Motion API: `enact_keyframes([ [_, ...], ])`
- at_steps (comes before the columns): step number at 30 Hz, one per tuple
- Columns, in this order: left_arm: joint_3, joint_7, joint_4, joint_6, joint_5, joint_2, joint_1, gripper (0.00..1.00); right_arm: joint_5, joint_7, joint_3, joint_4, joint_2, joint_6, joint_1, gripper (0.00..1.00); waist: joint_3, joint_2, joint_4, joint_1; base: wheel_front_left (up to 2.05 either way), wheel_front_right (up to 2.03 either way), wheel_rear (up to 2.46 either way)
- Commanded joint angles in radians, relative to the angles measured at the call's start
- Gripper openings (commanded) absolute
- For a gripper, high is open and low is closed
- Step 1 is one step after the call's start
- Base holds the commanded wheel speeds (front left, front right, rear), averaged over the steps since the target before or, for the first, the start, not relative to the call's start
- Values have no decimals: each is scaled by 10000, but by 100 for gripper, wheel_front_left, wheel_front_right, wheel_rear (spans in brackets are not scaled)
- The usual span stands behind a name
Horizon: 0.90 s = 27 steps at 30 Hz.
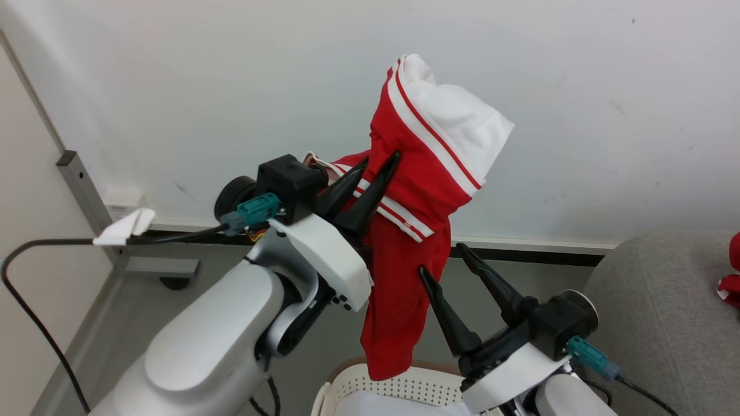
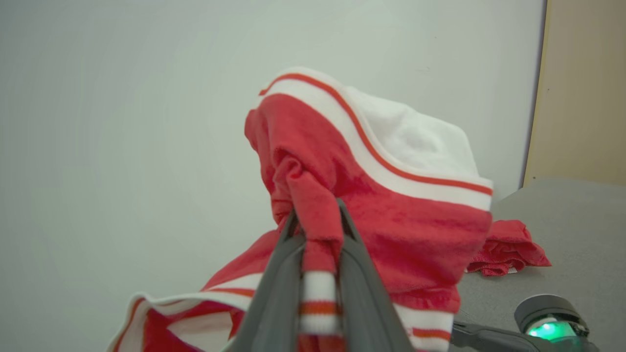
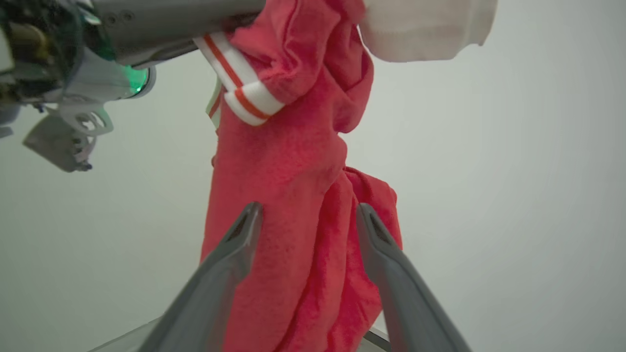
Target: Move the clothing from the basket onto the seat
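The left tool point(image 1: 381, 159) clamps the red clothing point(image 1: 404, 277) — the right tool point(image 1: 442, 259) stands wide open beside its hanging end.

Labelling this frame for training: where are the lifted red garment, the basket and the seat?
lifted red garment point(image 1: 399, 289), head view, hanging lower part.
basket point(image 1: 430, 388), head view, perforated wall.
seat point(image 1: 653, 312), head view, rounded grey edge.

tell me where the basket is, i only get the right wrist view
Observer: The basket is under the hanging garment. In the head view the cloth's low end hangs over its rim.
Operator: and the seat
Observer: The seat is on the robot's right, beyond the right end effector.
Operator: anything on it yet
Observer: Yes, another red garment already lies on it.
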Motion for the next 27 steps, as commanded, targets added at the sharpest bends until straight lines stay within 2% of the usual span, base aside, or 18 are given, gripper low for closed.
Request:
enact_keyframes([
  [1, -28, -45, 59, -56, 47, -53, -106, 0, 509, 10, 214, 326, -36, -26, -321, 100, -21, 0, 117, -1, 0, 0, 0],
  [9, -320, -77, 236, -146, 46, -327, -110, 0, 2773, 8, 1610, 1636, -33, -25, -1619, 100, -146, 0, 375, -1, 0, 0, 0],
  [14, -446, -61, 285, -205, -38, -508, -153, 0, 3549, 8, 2218, 2397, -30, -25, -2419, 100, -161, 0, 451, -1, 0, 0, 0],
  [15, -463, -68, 298, -222, -46, -531, -167, 0, 3675, 10, 2373, 2496, -25, -25, -2569, 57, -162, 0, 467, -1, 0, 0, 0],
  [16, -478, -80, 320, -240, -60, -550, -181, 0, 3889, 8, 2521, 2519, -21, -25, -2683, 0, -164, 0, 488, -1, 0, 0, 0],
  [20, -476, -108, 449, -214, -79, -539, -179, 0, 4434, 8, 2700, 2346, -31, -25, -2901, 0, -158, 0, 521, -1, 0, 0, 0],
  [27, -493, -220, 596, -158, 8, -387, -40, 0, 4296, 8, 2441, 2447, -28, -25, -2782, 0, -110, 0, 408, -1, 0, 0, 0],
])
